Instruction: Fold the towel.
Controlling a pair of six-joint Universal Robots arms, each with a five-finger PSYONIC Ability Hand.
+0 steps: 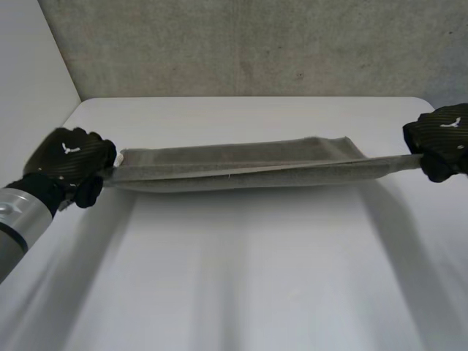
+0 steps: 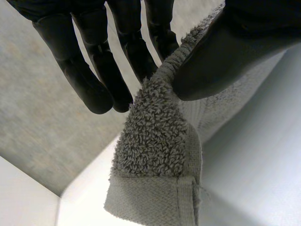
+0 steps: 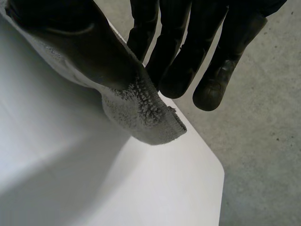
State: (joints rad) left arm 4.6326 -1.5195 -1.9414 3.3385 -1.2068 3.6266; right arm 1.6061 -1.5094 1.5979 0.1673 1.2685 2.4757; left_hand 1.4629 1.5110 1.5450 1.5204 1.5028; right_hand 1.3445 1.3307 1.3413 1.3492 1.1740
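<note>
While the towel [image 1: 241,167] hangs stretched between both hands over the far half of the white surface [image 1: 241,285], it reads as a long narrow band, approx. level, with two layers visible along the near edge. L hand [image 1: 69,157]: thumb pinches one end of the towel against the fingers, hem corner drooping below the grip. R hand [image 1: 442,139]: thumb pins the opposite end against the fingers, hem corner poking out past the fingertips. Whether the mid-section touches the surface: cannot tell.

Judgement: step in hand is carrying the taut band into the next fold or lay-down. To do it well:
- Even tension on both sides.
- Both ends at the same height.
- Lower w/o slack so the layers don't slip apart.
- No sharp tugs, since both pinches sit close to the ends.
</note>
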